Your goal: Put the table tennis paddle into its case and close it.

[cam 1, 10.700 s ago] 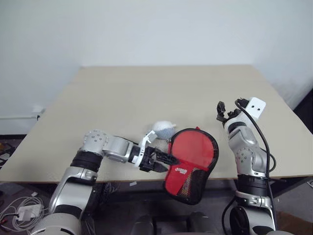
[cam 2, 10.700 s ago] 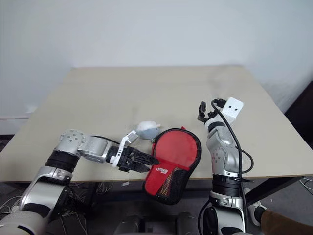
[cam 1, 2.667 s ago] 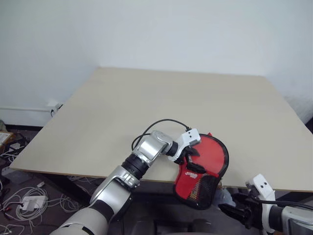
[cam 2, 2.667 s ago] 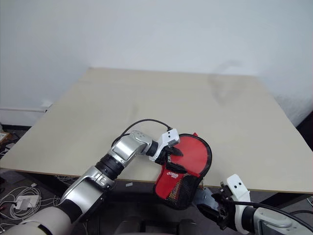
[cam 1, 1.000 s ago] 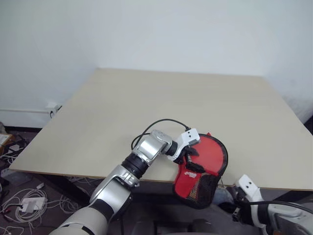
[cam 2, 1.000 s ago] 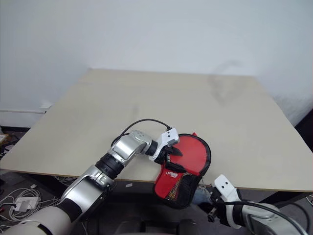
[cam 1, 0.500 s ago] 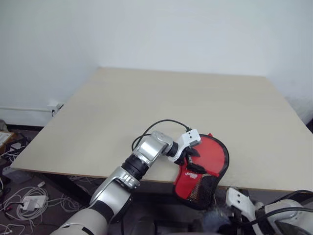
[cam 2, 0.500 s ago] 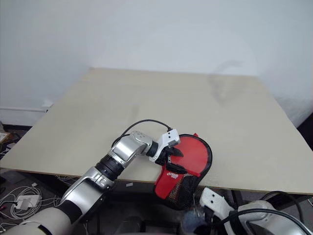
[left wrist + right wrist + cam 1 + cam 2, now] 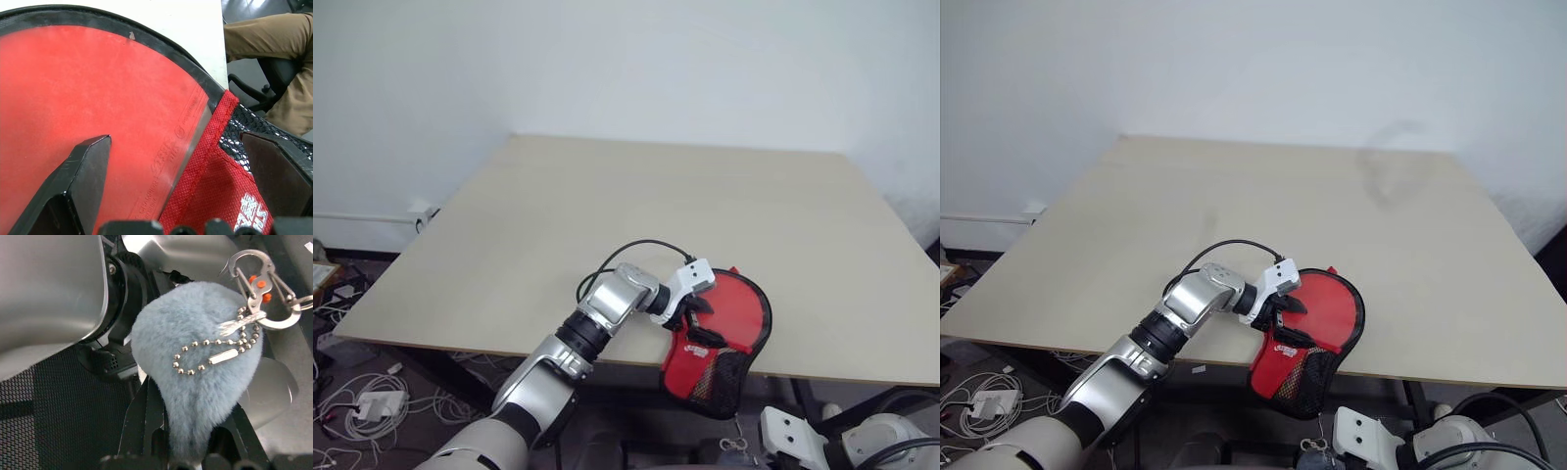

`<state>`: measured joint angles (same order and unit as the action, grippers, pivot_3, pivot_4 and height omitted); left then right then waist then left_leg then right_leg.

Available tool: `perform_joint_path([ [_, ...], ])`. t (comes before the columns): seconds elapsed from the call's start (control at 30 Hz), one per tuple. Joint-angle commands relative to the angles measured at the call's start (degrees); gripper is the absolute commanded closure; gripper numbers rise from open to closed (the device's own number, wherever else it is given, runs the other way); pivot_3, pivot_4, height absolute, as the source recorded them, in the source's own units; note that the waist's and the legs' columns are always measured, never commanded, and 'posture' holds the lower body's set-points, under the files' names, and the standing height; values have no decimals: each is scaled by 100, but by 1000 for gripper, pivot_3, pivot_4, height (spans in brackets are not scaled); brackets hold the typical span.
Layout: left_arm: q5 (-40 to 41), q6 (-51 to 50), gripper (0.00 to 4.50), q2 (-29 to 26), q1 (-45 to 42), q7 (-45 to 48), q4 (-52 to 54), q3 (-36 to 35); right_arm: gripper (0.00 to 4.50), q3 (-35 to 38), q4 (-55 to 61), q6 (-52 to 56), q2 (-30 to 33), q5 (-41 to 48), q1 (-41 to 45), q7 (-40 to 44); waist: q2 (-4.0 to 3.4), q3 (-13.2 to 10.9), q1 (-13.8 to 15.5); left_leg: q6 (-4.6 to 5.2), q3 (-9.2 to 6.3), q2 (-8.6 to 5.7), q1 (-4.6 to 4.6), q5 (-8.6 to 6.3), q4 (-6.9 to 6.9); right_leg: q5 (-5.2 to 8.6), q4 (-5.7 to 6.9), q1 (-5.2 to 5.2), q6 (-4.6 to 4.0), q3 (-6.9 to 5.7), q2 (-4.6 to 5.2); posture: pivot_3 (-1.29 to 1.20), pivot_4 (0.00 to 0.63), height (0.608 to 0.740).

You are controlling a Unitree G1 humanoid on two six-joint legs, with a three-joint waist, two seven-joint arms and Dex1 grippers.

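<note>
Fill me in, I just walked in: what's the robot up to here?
It's packing a table tennis paddle into its case. The left gripper, open, straddles the case's mouth at the table edge, with the paddle inside and the case zipped up or nearly so. The right gripper, just off the table's near edge, is shut on a fluffy grey-blue pouch.

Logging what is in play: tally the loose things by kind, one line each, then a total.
Paddle: 1
Case: 1
Fluffy grey pouch with clip: 1
Total: 3
</note>
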<state>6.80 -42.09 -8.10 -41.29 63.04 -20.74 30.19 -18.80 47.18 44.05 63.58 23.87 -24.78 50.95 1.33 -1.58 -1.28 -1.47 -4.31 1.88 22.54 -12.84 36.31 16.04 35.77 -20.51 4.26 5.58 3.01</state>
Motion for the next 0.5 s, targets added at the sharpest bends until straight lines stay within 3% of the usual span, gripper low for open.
perform_joint_path([
  [0.03, -222, -356, 0, -152, 199, -68, -483, 274, 4148, -302, 141, 60, -205, -72, 59, -105, 0, 0, 0, 0, -1, 0, 0, 0, 0, 0, 0, 0, 0, -1, 0, 0, 0, 740],
  [0.4, -208, -361, 0, -156, 154, -9, -523, 309, 307, 426, 33, 79, -543, 229, -51, -321, 3, 0, -10, -5, -1, 0, -1, -3, 18, -1, 11, 4, 1, -1, 0, 0, 0, 740],
  [0.43, -210, -347, 0, -147, 150, -3, -542, 315, 35, 483, 28, 64, -542, 246, -72, -314, 3, 0, -11, -5, -1, 0, -1, -3, 19, -1, 11, 4, 1, -1, 0, 0, 0, 740],
  [0.5, -215, -320, 0, -130, 139, 5, -582, 324, 35, 569, 25, 39, -539, 264, -106, -304, 3, 0, -12, -5, -1, 0, -2, -3, 21, -1, 11, 5, 1, -1, 0, 0, 0, 740],
])
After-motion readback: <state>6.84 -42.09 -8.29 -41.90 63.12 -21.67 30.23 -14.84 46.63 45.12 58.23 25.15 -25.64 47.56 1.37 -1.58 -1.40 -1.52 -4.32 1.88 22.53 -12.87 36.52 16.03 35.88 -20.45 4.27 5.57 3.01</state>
